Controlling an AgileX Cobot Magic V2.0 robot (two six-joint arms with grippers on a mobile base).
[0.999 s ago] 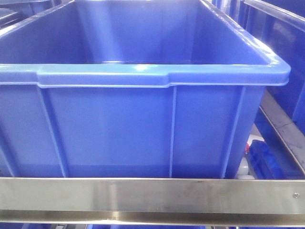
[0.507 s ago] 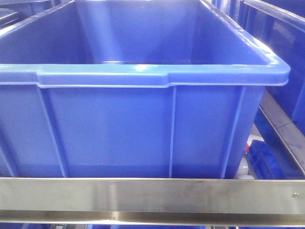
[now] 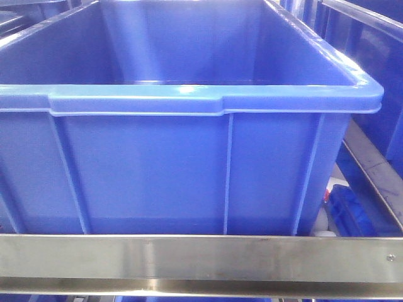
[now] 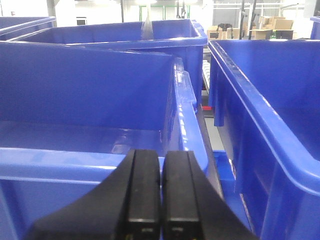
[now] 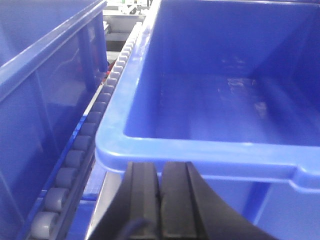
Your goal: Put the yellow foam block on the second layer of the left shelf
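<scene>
Both pincers, left (image 4: 161, 200) and right (image 5: 160, 205), closed on nothing, each hovering just short of a bin rim (image 4: 75, 162). No block visible anywhere. Risk, as a guess: blind searching, clipping the rim ahead, wrong bin (image 3: 189, 163) chosen

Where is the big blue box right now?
The big blue box fills the front view, sitting just behind the shiny metal rail. A smaller blue thing peeks out low on its right.
</scene>
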